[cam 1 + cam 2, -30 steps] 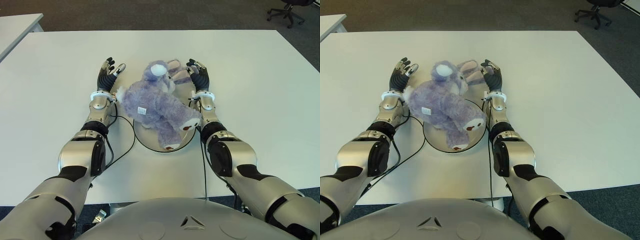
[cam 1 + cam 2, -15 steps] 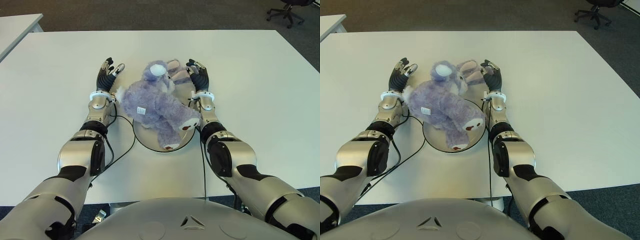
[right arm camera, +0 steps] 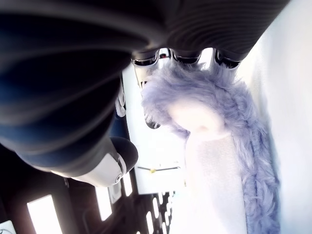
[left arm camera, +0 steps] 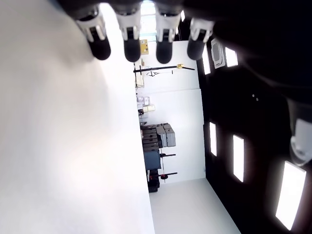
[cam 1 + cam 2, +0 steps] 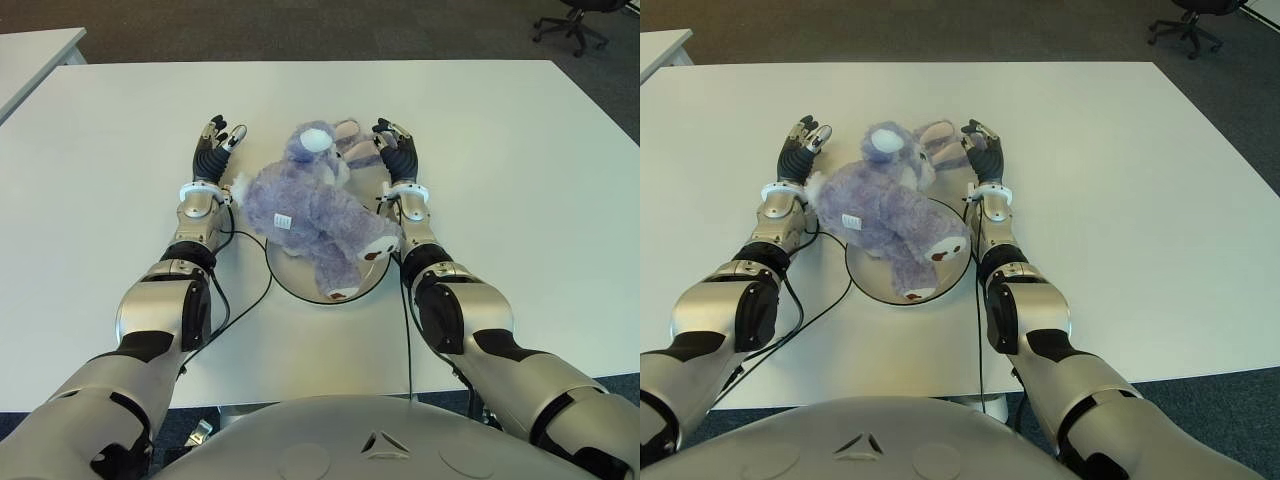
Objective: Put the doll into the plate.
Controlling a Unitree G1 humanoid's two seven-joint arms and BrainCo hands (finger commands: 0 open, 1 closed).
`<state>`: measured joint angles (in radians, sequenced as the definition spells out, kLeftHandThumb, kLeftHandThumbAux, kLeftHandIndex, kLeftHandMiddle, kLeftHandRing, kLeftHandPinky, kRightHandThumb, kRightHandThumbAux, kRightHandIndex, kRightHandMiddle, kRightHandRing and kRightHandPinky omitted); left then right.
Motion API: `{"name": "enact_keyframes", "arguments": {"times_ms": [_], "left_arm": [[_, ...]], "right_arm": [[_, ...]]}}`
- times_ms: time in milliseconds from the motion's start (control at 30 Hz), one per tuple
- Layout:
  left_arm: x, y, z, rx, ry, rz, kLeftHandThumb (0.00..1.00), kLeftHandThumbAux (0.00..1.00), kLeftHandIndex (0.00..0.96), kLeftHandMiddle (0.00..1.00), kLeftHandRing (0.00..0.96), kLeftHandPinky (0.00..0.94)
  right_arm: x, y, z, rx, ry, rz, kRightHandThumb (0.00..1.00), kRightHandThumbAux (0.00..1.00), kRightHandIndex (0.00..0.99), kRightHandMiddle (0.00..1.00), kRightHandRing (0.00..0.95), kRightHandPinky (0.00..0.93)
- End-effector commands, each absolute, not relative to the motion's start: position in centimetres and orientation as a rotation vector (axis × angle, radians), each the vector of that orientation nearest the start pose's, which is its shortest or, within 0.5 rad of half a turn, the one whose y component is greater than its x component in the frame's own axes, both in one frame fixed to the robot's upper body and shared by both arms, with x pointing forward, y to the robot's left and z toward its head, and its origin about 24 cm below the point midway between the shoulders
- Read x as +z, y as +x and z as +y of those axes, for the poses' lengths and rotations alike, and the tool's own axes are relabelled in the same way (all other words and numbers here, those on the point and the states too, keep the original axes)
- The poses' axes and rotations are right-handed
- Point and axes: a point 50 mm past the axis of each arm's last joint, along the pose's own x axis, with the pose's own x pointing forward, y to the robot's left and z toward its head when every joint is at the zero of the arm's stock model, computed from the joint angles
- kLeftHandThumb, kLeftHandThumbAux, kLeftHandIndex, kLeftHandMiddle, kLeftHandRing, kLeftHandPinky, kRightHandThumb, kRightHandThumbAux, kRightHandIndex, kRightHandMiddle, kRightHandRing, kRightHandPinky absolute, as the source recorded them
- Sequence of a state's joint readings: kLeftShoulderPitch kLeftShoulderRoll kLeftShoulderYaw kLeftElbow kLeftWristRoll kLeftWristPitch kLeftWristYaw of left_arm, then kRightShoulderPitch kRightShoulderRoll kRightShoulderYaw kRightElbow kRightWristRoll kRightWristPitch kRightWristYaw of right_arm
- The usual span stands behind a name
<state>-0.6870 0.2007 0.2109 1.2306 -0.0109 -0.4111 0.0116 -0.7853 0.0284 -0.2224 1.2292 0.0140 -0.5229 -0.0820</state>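
**Now the doll lies on the plate and the hands are letting go**

Well, the big white table [image 5: 520, 180] holds it all. The purple doll [image 5: 310, 205] is a soft bunny, and it lies across the round plate [image 5: 291, 278]. Its body and feet are on the plate, but its head and ears hang over the far rim (it is bigger than the plate).

Not much has moved in the last second. The doll is in the same spot as before. The left hand [image 5: 214, 150] has drifted a tiny bit away from the doll, with its fingers straight and spread, holding nothing. The right hand [image 5: 396, 150] is just beside the doll's ear [image 3: 214, 146]. Its fingers are loose and not squeezing, though the fur sits right up against them.

So I think the job is almost done. The hands only need to pull back.

What could get in the way? The ear near the right hand could get dragged along. A thin black cable [image 5: 250, 295] runs by the plate. An office chair [image 5: 572, 22] stands far off on the floor.
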Motion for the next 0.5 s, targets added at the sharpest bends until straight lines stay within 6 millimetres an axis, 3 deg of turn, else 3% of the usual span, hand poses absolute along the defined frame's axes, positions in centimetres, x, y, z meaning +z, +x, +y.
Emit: {"name": "enact_keyframes", "arguments": {"times_ms": [33,500], "left_arm": [[-3.31,31.5,20.1,0.119,0.039,0.371,0.0,0.463,0.036,0.088,0.064,0.031],[-3.38,31.35,20.19,0.124,0.037,0.363,0.0,0.475,0.029,0.084,0.062,0.031]], "right_arm": [[-0.51,33.47,-11.9,-0.067,0.123,0.164,0.681,0.735,0.398,0.163,0.166,0.23],[-0.52,33.53,-12.09,-0.081,0.129,0.172,0.682,0.734,0.398,0.16,0.161,0.216]]}}
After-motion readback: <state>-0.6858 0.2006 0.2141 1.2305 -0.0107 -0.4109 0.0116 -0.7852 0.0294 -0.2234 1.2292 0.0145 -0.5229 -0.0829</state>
